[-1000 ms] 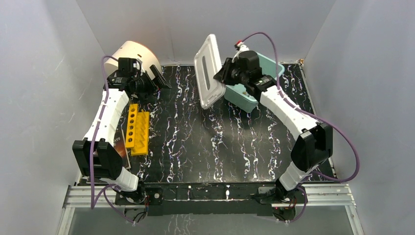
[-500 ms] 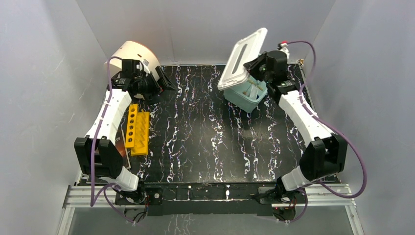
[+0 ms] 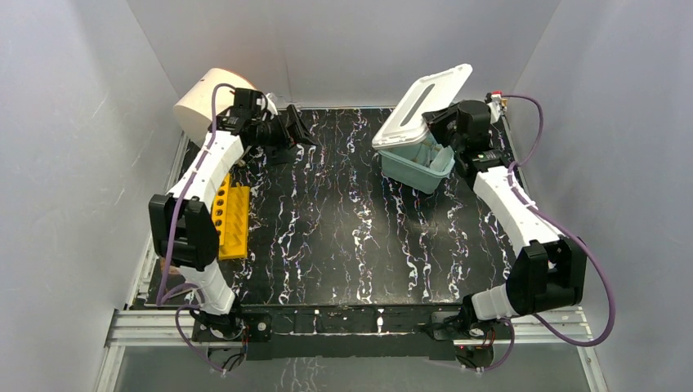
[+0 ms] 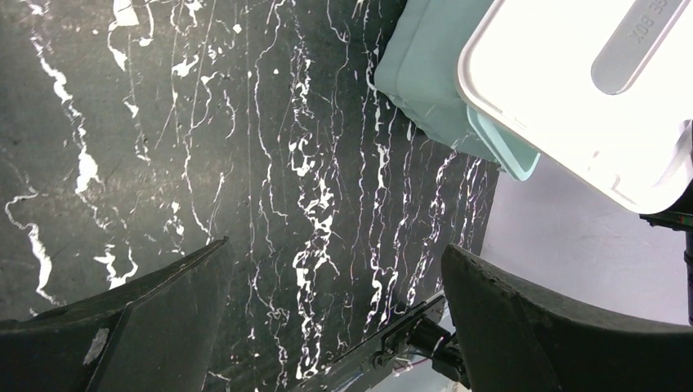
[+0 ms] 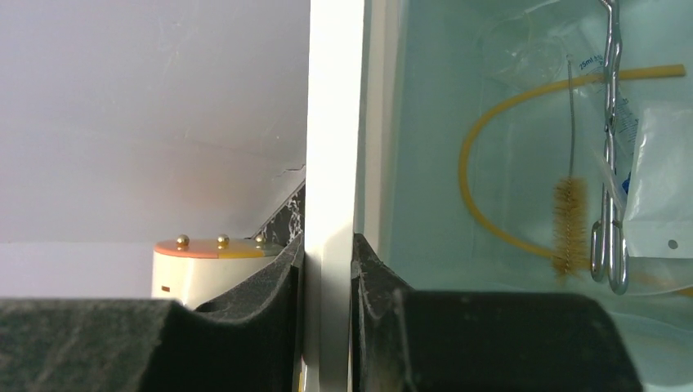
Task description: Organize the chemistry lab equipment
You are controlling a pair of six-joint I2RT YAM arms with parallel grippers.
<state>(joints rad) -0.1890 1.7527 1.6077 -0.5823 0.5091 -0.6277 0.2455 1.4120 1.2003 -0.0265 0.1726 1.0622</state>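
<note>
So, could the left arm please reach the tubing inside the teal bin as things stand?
Probably not yet. The left gripper is open, but the white lid, pinched by the right gripper, hangs tilted over the teal bin, between the left gripper and the tubing.

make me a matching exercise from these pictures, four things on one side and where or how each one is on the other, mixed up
Things:
1. white lid
2. yellow rack
3. tan tubing
4. left gripper

Places or states:
a. open above the table, holding nothing
b. lying inside the teal bin
c. pinched in the right gripper, tilted over the bin
d. on the table at its left side, next to the left arm

Pairs: 1-c, 2-d, 3-b, 4-a
</note>
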